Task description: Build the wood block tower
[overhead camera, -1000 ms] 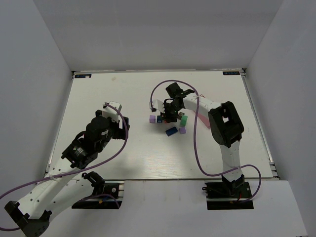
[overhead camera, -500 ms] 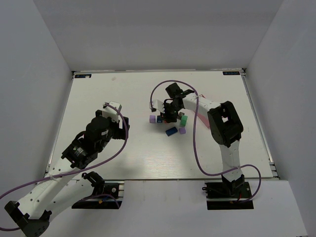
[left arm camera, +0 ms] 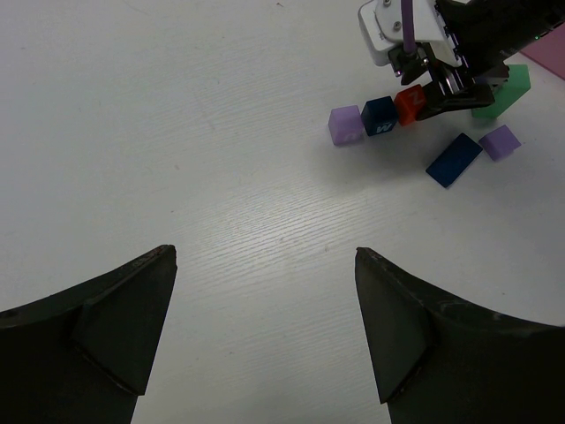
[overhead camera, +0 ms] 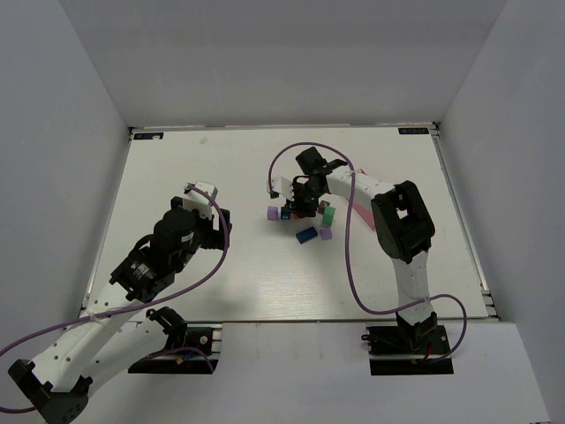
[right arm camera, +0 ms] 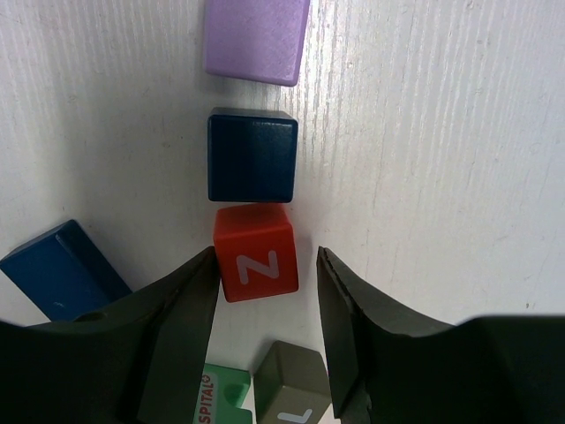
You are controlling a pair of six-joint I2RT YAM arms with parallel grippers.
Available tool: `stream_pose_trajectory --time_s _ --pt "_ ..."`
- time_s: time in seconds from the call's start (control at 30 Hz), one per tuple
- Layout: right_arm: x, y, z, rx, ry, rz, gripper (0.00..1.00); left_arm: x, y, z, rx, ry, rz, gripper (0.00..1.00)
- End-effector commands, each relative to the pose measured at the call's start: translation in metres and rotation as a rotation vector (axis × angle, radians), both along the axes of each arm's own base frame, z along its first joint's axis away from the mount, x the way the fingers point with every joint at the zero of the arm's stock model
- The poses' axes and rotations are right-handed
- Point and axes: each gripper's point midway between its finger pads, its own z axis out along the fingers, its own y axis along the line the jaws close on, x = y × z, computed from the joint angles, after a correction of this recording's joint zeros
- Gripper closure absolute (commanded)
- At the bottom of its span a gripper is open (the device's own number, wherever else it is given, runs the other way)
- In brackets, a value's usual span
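Little has moved in the last second: the right tool [right arm camera: 265, 265] has drawn its fingers in slightly, and the left arm has not stirred. The right tool is down at the bench [overhead camera: 221, 168], with its two fingers either side of the red cube [right arm camera: 256, 252], the one marked with a white Z. One finger is at the cube's edge and the other stands a sliver off it, so the cube is framed but not pinched.

The red cube ends a short row. The navy cube [right arm camera: 252, 155] is right against it, and the lilac cube [right arm camera: 256, 40] sits just past that. A blue brick [right arm camera: 57, 269] lies aslant just beside the tool. A green block [left arm camera: 508, 88] and a small lilac block [left arm camera: 500, 140] are close by to the right of it, near the pink tray [overhead camera: 362, 212].

The left tool [left arm camera: 265, 256] hangs over bare bench with its fingers spread wide, holding nothing, well apart from the blocks.
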Motion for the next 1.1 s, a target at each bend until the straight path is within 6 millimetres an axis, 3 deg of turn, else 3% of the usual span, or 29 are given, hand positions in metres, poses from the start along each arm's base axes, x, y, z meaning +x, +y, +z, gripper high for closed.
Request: stream_pose_trajectory --time_s 0.0,0.67,0.83,0.87,0.9,1.07 --pt "0.0106 0.0068 0.0072 0.027 -0.02 -0.012 0.47 0.0003 0.0024 0.0017 -0.002 -0.012 0.005 0.08" --pt "0.0069 0.0059 0.0062 0.023 0.0 -0.009 0.47 0.0003 0.0024 0.0017 -0.002 -0.012 0.005 0.08" --pt "0.0076 0.0064 0.0073 0.022 -0.004 -0.014 0.33 0.0003 0.0024 0.0017 -0.002 -0.012 0.005 0.08" --pt "0.0082 0.0054 0.0072 0.02 -0.004 -0.019 0.28 0.0003 0.0024 0.0017 -0.002 -0.012 0.005 0.08" --pt "0.0071 0.0049 0.0068 0.02 -0.001 -0.018 0.1 0.0003 0.0024 0.0017 -0.002 -0.012 0.005 0.08" --pt "0.0098 0.0031 0.011 0.028 -0.026 -0.026 0.1 0.0003 0.0024 0.0017 -0.002 -0.012 0.005 0.08"
